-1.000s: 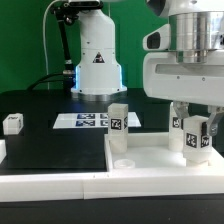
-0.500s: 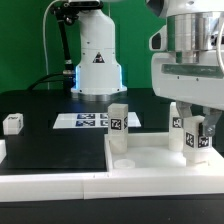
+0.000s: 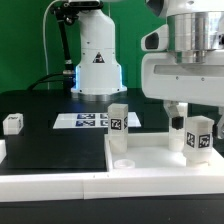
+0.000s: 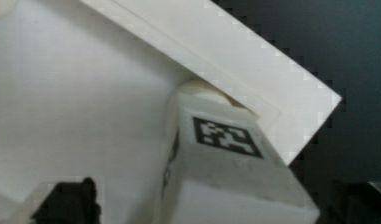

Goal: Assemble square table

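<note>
The square table's flat white top [image 3: 150,158] lies at the exterior view's front right. One tagged white leg [image 3: 118,125] stands upright at its far left corner. A second leg [image 3: 196,136] stands upright near the top's right side. My gripper [image 3: 196,120] hangs straight over that second leg, open, with a finger on each side. In the wrist view the leg [image 4: 222,150] rises from the top [image 4: 80,100] between my gripper [image 4: 222,205] jaws, with a gap beside the dark finger [image 4: 71,200]. A third leg [image 3: 12,123] lies loose at the far left.
The marker board [image 3: 90,121] lies flat on the black table behind the top. A long white rail [image 3: 60,182] runs along the front edge. The robot's white base [image 3: 96,60] stands at the back, before a green wall.
My jaws have spread apart and let go of the right-hand leg, which stays upright on the top. The hand has not shifted.
</note>
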You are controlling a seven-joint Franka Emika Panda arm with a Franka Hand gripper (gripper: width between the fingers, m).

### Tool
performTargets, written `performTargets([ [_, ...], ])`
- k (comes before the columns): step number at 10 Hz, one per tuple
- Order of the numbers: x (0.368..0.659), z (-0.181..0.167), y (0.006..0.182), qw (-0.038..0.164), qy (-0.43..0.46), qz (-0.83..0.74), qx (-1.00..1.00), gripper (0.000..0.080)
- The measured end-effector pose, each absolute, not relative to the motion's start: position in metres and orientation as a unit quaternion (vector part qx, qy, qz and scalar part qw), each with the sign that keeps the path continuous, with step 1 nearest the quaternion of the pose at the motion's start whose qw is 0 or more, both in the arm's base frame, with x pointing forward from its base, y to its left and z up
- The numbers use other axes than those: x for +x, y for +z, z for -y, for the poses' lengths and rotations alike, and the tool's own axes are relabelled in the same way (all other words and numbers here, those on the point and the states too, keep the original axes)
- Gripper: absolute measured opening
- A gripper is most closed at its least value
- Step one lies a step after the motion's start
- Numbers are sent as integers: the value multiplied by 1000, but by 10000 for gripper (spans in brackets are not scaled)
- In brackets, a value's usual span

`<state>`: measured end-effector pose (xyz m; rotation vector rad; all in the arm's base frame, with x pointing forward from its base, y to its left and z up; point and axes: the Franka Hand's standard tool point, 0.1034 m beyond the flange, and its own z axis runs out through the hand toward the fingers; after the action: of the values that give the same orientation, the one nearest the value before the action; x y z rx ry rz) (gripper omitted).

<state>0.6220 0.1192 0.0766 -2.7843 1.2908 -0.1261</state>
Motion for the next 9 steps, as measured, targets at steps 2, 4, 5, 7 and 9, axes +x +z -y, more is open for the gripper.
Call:
performTargets([
  [2,623,-120,77,32,-47,-310,-949,649],
  [4,623,-119,77,27,-50,-221,-974,649],
  [5,623,-121,77,26,-51,-185,-981,649],
  [7,622,-125,78,19,-54,-103,-993,649],
  [9,623,-124,78,16,-55,-59,-997,649],
])
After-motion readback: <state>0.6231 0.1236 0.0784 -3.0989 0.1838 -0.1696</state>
